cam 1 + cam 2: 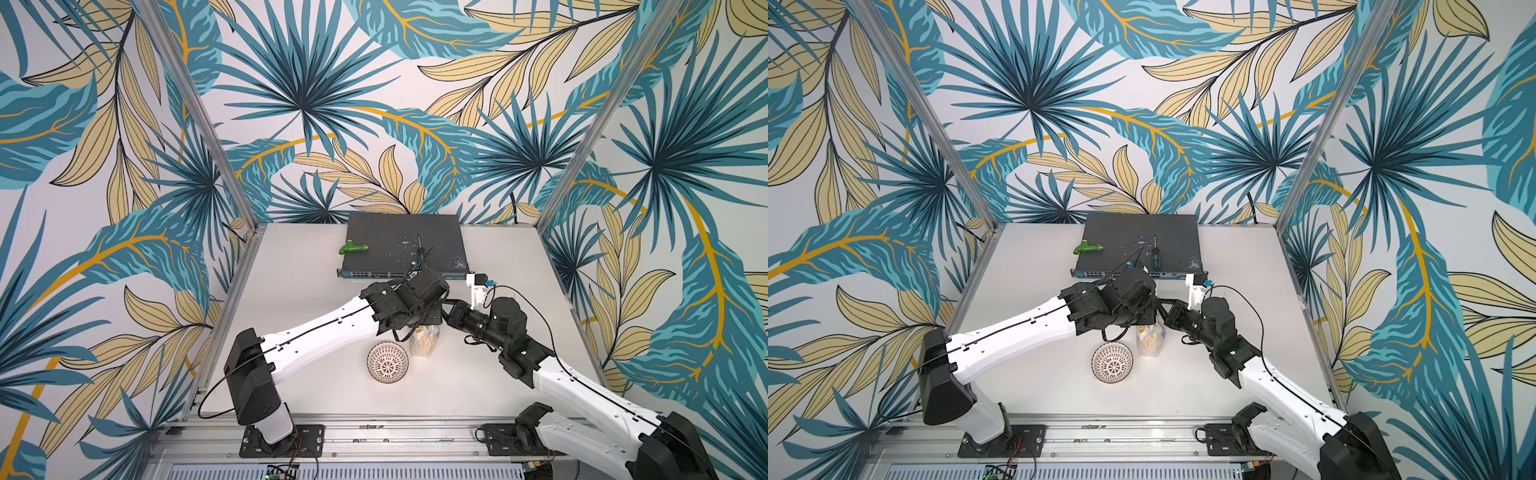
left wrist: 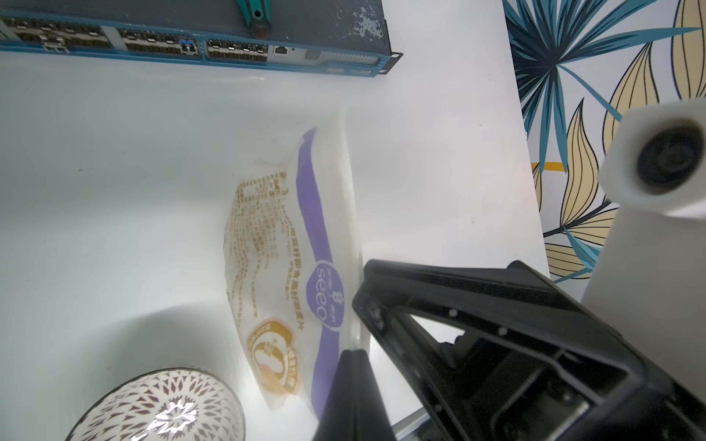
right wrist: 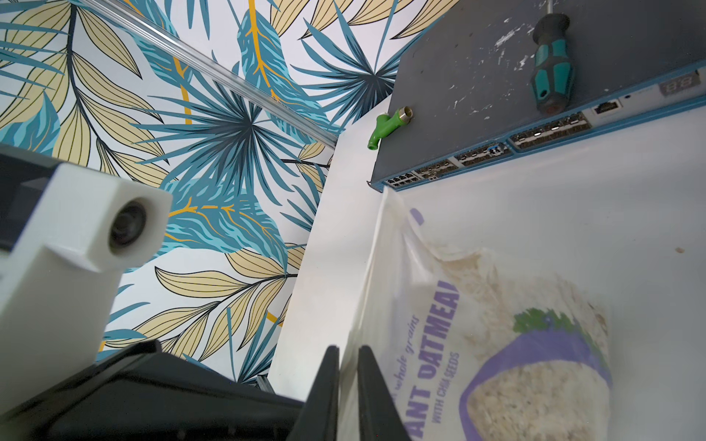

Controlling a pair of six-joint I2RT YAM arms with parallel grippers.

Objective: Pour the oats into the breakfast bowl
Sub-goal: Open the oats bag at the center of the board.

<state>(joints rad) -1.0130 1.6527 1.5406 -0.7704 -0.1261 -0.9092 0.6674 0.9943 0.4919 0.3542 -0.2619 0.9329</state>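
- While both arms meet above one spot, the oat pouch [image 1: 424,344] stands directly beneath their fingers. Its long axis is upright, its base appears to rest on the white table [image 1: 316,286], and its top edge is up at the fingertips.
- At that top edge the left gripper [image 2: 353,357] has its fingers pressed fully together on the seam, beside the purple band.
- From the opposite side the right gripper [image 3: 347,357] shows only a thin slit between its fingers. The pouch's film edge runs into that slit, so it looks pinched there too.
- Below the fingers, on the left gripper's side of the pouch, sits the breakfast bowl [image 1: 387,361]. It is just beside the pouch; I cannot tell whether they touch. The left arm is the nearer one to it.
- By my judgement, the pour turns on swinging the pouch's top down toward the left gripper's side, over the bowl's rim.
- Pale oat flakes [image 1: 1150,347] fill the pouch's lower part. The bowl holds nothing, and its lattice pattern lies bare.
- Whether the pouch's mouth is already open cannot be told.
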